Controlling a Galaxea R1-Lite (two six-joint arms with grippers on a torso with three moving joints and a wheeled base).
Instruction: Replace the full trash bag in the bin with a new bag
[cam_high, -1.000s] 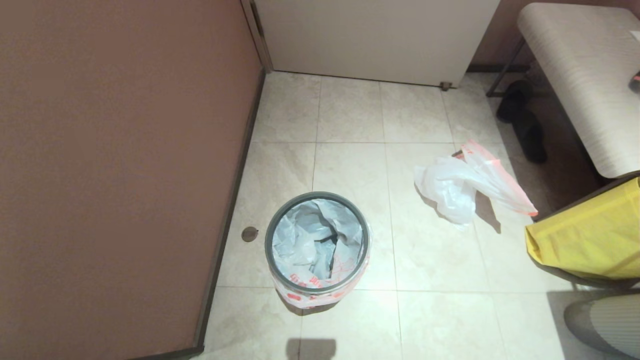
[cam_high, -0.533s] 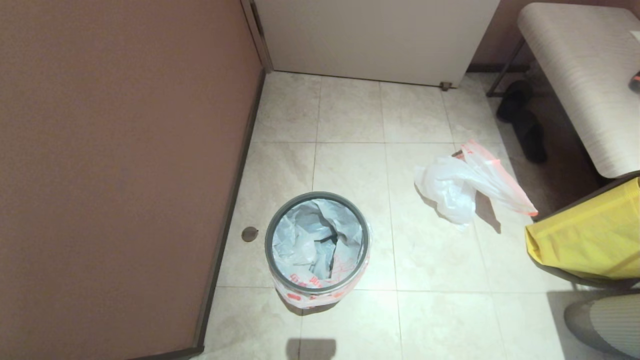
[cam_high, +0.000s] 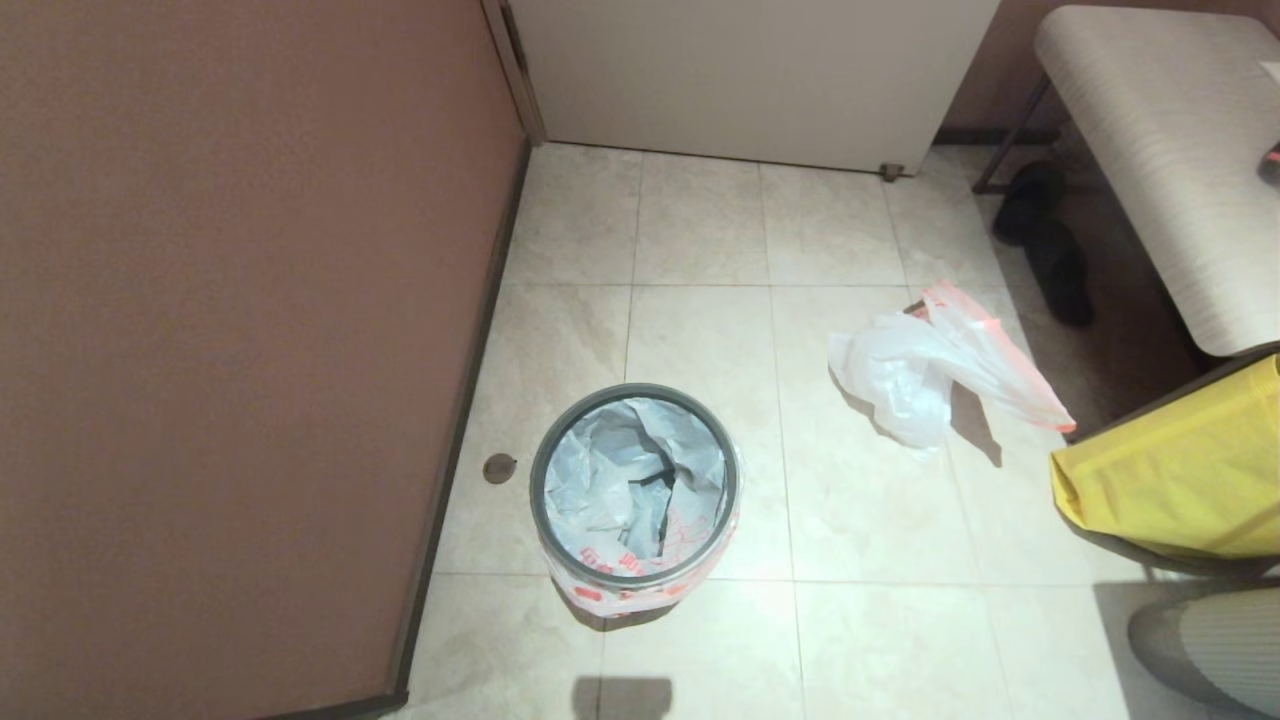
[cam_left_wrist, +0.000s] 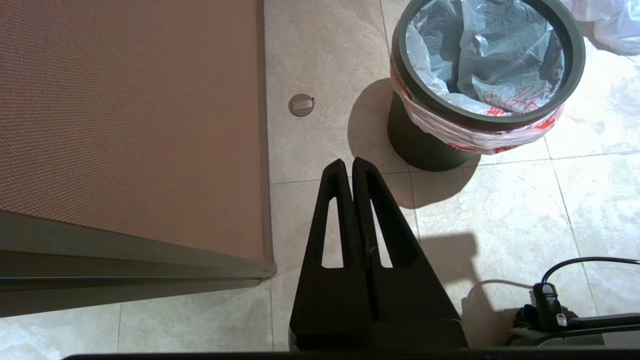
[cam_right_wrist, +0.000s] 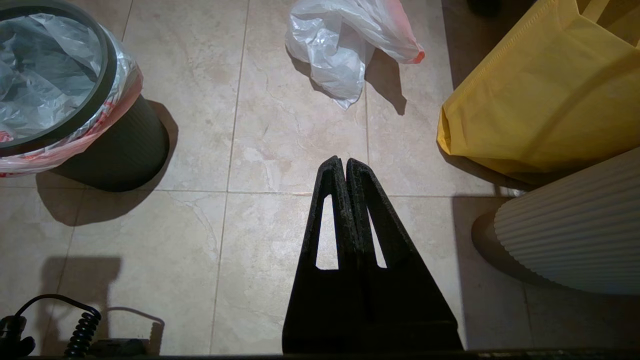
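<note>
1. Bin (cam_high: 634, 487): small, round and black with a grey ring rim, standing upright on the tiled floor (cam_high: 700, 230), near the brown wall panel (cam_high: 240, 330) on the robot's left.
2. Bin liner: a thin white bag with red print (cam_high: 640, 590) lines the bin; its edge is folded out over the wall below the ring. The inside shows crumpled white plastic with a dark gap near the middle. The red print matches the new bag; no bottles can be seen inside.
3. Second bag (cam_high: 930, 365): white plastic with pink-red handles, lying crumpled on the floor, well apart from the bin, toward the robot's right. What it contains cannot be read from here.
4. Left claw (cam_left_wrist: 348, 166): clenched, fingers pressed together, grasping nothing. It hangs above bare floor, near the bin's base but not touching it.
5. Right claw (cam_right_wrist: 340, 163): clenched, empty, above the floor between the bin and the yellow bag (cam_right_wrist: 535, 95); the crumpled white bag lies beyond its tips.
6. Neither arm appears in the head view.
7. Surroundings: small round floor plate (cam_high: 499, 468) between wall panel and bin; padded seat (cam_high: 1170, 150) at far right with dark shoes (cam_high: 1045, 240) beneath; white door (cam_high: 750, 80) at the back; ribbed white object (cam_right_wrist: 575, 235) beside the yellow bag.
</note>
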